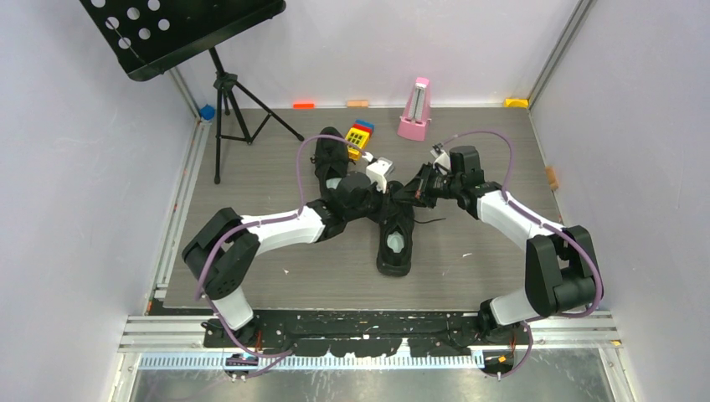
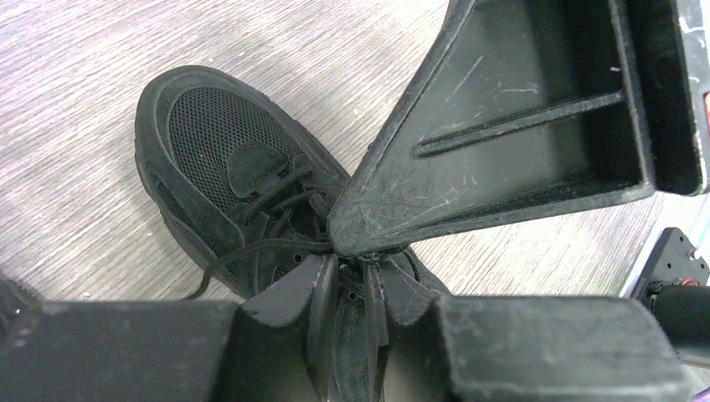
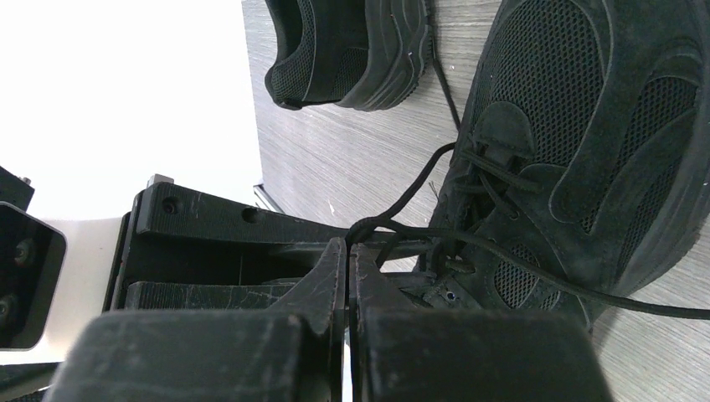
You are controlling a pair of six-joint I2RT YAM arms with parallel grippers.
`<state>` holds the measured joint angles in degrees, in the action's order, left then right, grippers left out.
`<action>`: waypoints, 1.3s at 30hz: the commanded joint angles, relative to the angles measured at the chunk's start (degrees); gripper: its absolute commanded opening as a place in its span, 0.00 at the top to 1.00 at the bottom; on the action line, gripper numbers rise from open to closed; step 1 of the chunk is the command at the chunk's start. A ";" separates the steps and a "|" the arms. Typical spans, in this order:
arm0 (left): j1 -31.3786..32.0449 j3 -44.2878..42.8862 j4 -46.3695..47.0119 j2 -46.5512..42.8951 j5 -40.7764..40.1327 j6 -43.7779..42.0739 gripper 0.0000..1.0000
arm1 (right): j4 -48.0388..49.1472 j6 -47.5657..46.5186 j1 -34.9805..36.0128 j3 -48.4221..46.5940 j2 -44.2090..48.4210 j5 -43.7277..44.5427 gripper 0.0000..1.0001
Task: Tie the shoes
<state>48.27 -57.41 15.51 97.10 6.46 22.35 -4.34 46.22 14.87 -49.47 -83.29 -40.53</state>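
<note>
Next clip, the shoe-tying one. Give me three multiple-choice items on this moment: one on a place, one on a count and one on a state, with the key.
1. Where does the pink metronome stand on the grey wood-grain table?
A) at the far edge, beyond the black low-top sneakers
B) between the arm bases
C) inside a sneaker

2. How many such sneakers lie on the table?
A) one
B) two
C) three

3. How are the right gripper's fingers?
A) spread wide over bare table
B) pressed together on a thin black lace
C) clamped on the metronome

Key:
1 A, it stands by the back wall in the top view.
2 B, one lies near the centre and another lies behind it.
3 B, the right wrist view shows the fingers closed with the lace emerging at their tips.
</note>
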 commanded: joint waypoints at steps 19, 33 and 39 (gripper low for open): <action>1.55 -3.18 1.58 2.83 -16.08 7.40 0.62 | 12.59 8.10 -0.02 5.07 0.11 -1.02 1.00; 4.77 -9.01 -3.41 9.06 -29.67 5.23 0.66 | 18.95 11.26 0.04 8.88 0.06 -0.77 1.00; 4.90 -13.09 -8.09 12.01 -33.49 3.40 0.79 | 21.19 11.70 0.06 10.48 -0.16 -0.67 1.00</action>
<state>54.78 -67.00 9.41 106.02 -17.89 28.14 14.24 56.16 13.63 -40.05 -83.92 -34.89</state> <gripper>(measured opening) 0.270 0.029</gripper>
